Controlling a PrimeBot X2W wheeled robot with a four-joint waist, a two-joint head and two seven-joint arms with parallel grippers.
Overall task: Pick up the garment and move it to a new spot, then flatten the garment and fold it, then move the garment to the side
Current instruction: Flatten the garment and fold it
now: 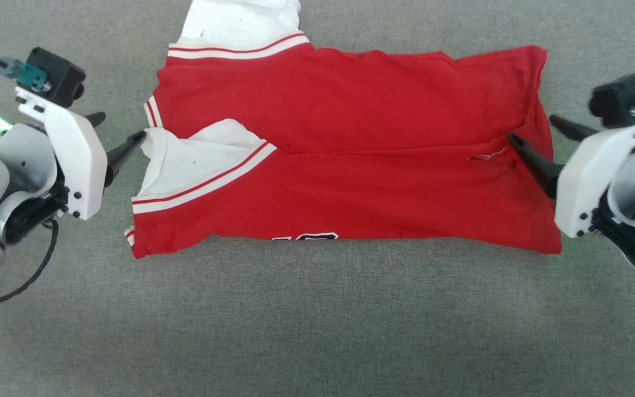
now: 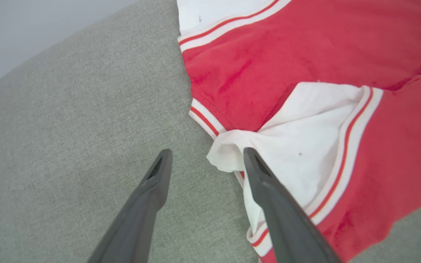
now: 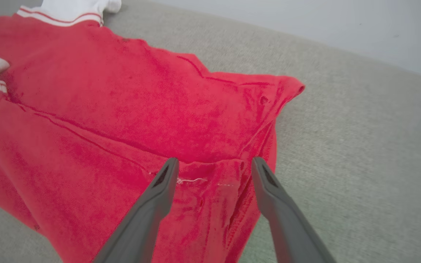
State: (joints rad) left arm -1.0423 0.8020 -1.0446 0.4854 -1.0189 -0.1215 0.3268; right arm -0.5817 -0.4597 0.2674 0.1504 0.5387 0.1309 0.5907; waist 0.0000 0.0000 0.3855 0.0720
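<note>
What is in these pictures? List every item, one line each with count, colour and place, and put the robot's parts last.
garment: one, red, folded lengthwise in the middle of the surface.
sleeves: two, white with red-white striped trim; one folded onto the red at the left end, one sticking out at the far edge.
lettering: one patch, black outlined in white, peeking out at the near fold.
surface: one, grey fabric, under everything.
left gripper: one, dark fingers, open, at the folded sleeve's corner.
right gripper: one, dark fingers, open, at the garment's right end.
</note>
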